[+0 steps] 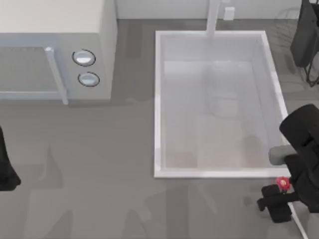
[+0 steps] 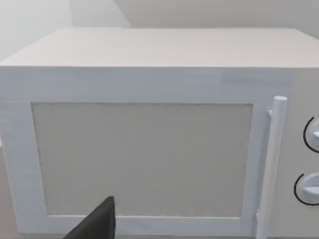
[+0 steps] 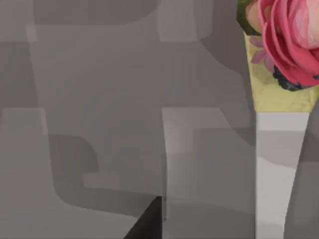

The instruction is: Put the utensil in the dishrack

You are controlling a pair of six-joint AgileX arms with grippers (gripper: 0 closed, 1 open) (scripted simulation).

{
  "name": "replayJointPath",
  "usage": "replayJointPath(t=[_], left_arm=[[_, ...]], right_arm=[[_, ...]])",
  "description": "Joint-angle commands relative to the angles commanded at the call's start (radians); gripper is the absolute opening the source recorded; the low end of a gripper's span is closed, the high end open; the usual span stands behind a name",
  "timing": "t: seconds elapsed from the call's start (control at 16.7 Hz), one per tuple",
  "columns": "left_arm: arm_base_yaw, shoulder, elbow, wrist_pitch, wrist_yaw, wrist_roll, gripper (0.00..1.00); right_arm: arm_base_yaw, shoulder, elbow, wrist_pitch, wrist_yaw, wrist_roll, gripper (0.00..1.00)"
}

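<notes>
The utensil point(image 1: 282, 182) lies at the front right, just in front of the sink's front right corner. Its round red head points toward the sink, and its white handle point(image 1: 300, 225) runs toward the table's front right. My right gripper point(image 1: 273, 199) hangs low right beside the head, its dark body crossing the handle. The right wrist view shows the utensil point(image 3: 276, 149) close up, with red head, yellow band and white handle, and one dark fingertip point(image 3: 149, 224) apart from it. The dishrack point(image 1: 285, 22), of thin wires, stands at the back right, partly behind a dark arm part.
A large white sink point(image 1: 158, 104) takes up the middle right, with a faucet point(image 1: 213, 17) at its back rim. A white microwave point(image 1: 55, 47) with two round knobs stands at the back left and faces my parked left gripper point(image 1: 6, 172). Bare grey countertop lies between.
</notes>
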Motion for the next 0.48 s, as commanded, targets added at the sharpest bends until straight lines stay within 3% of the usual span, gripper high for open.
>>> replayJointPath(t=[0.24, 0.48], left_arm=[[0.0, 0.0, 0.0, 0.0, 0.0, 0.0, 1.0], [0.0, 0.0, 0.0, 0.0, 0.0, 0.0, 1.0]], right_arm=[[0.002, -0.008, 0.106, -0.112, 0.0, 0.002, 0.0], [0.001, -0.047, 0.316, -0.389, 0.001, 0.0, 0.0]])
